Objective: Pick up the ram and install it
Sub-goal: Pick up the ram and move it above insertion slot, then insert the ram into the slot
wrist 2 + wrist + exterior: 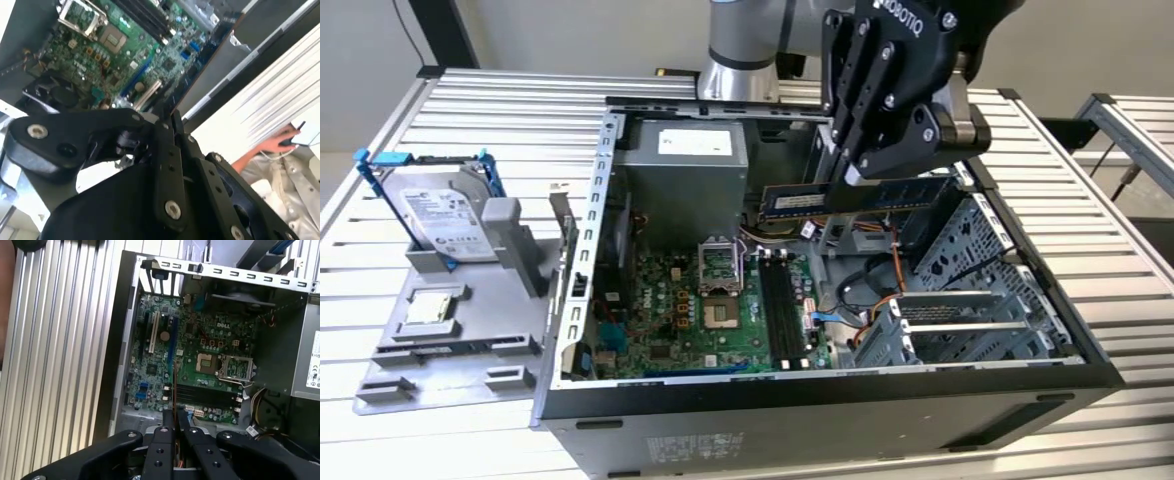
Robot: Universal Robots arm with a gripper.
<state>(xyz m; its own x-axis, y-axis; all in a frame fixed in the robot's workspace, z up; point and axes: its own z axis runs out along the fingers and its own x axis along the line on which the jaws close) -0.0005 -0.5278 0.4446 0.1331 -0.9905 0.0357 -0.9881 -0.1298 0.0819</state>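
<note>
Grasping ram in clenched tool, level above open case, 1 o'clock from motherboard. Hard drive on bench, 9 o'clock from case.

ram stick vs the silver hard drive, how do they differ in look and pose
Look: the long thin blue ram stick carries black chips; the broad silver hard drive has a white label and blue rails. Place: the ram stick hangs over the open black computer case; the hard drive stands in a grey holder at the exterior view's left. Hold: the black pincer clamps the ram stick; nothing grips the hard drive. Both show blue.
</note>
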